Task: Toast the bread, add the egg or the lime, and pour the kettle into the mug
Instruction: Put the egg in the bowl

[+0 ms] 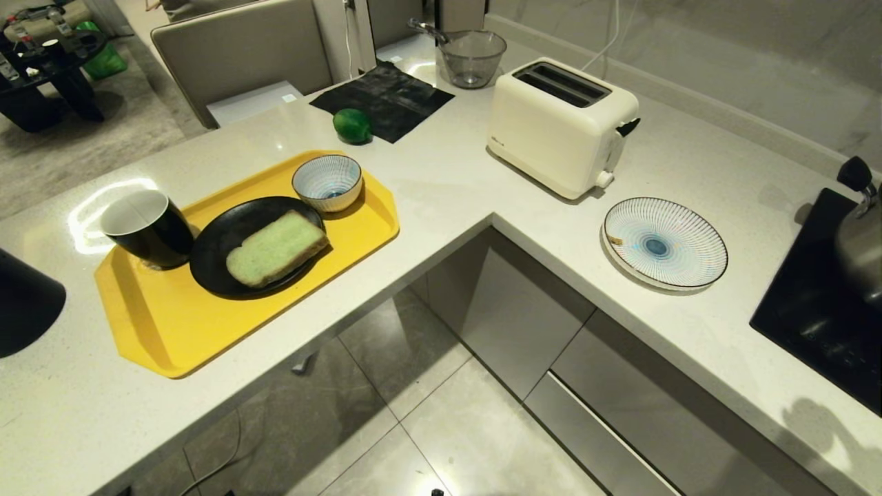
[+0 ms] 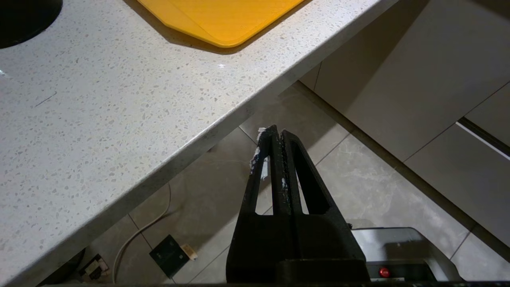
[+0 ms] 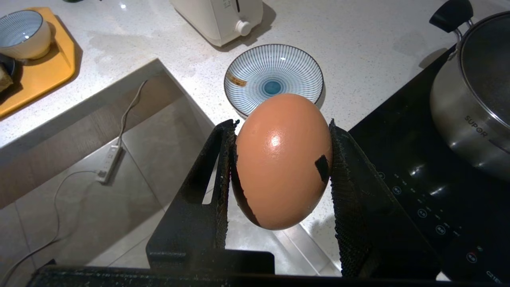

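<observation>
The right gripper (image 3: 281,167) pinches the egg (image 3: 279,159) by its smooth round sides, and it could slip or crack, so squeeze softly.

"SUPOR" is stamped on the steel pot (image 3: 474,91), lettering likely complete.

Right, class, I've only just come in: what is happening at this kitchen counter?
The right gripper is holding an egg above the counter's edge, near a striped plate. The left gripper is shut, empty, below the counter. The bread lies on a black plate on the yellow tray, beside the mug; the toaster is empty.
</observation>
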